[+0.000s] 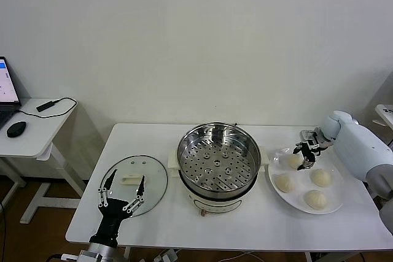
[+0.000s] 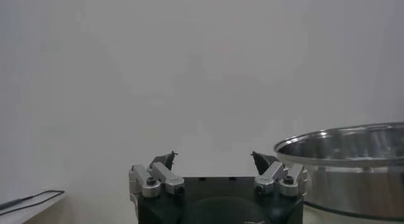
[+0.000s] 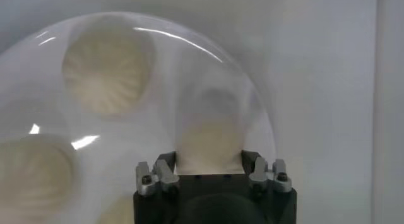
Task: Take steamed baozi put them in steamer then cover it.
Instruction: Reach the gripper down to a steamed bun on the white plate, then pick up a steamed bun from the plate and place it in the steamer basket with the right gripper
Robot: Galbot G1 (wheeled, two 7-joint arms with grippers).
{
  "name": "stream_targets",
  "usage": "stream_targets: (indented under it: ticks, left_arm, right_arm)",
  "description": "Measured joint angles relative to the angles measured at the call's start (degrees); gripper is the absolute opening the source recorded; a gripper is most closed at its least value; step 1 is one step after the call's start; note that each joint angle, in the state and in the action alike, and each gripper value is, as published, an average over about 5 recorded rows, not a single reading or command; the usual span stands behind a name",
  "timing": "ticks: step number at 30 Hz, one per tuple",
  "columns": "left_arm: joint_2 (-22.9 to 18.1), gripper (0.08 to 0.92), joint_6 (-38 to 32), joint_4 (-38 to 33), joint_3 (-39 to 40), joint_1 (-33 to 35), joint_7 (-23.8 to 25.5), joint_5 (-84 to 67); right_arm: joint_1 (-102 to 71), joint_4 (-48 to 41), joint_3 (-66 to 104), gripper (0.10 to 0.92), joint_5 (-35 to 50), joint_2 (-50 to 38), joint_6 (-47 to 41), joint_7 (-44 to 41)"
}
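- At the far left edge of the head view a side desk (image 1: 34, 128) carries a mouse (image 1: 16, 129); neither matters to my job.
- Lower left of the frame: my left gripper (image 1: 121, 191) hangs with its fingers spread wide, holding nothing, above the near edge of the cover (image 1: 133, 184), which lies flat on the white table (image 1: 245, 228).
- The cover is glass with a metal rim, so I judge it heavy, rigid, slippery and breakable; its cream-white handle (image 1: 131, 180) is the place to grasp it.
- Centre of the frame: the steamer (image 1: 218, 157) stands open, its perforated tray bare, with no bun in it yet.
- Right of the frame: the plate (image 1: 305, 208) holds four baozi.
- My right gripper (image 1: 305, 154) is down over the far-left baozi (image 1: 295, 160), jaws on either side of it and narrowed around it; the wrist view shows that baozi (image 3: 210, 146) between my fingers.
- I judge these buns light, soft and easily dented, a little tacky, so I would pinch gently across the widest part of the dome.
- The other three buns lie apart from one another on the plate.
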Motion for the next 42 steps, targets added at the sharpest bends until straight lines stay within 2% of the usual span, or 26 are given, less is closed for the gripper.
stream_targets:
  ticks: [13, 24, 31, 42]
  left_arm:
    - [0.5, 0.823, -0.4, -0.6, 1.0, -0.4, -0.1, -0.1]
    - [0.8, 0.823, -0.6, -1.5, 1.0, -0.2, -0.3, -0.3]
    - [0.7, 0.823, -0.7, -1.7, 0.6, 0.0, -0.5, -0.4]
    - [0.6, 0.823, -1.3, -1.9, -0.2, 0.0, -0.6, -0.7]
  right_arm:
    - [19.0, 20.7, -15.4, 0.69, 6.4, -3.0, 11.1, -1.5]
    - [27.5, 35.4, -23.8, 0.689, 4.9, 0.7, 19.4, -1.1]
    - [26.5, 38.4, -25.2, 0.695, 0.2, 4.8, 22.2, -1.0]
    - [22.0, 36.0, -25.5, 0.696, -5.6, 11.3, 24.4, -0.9]
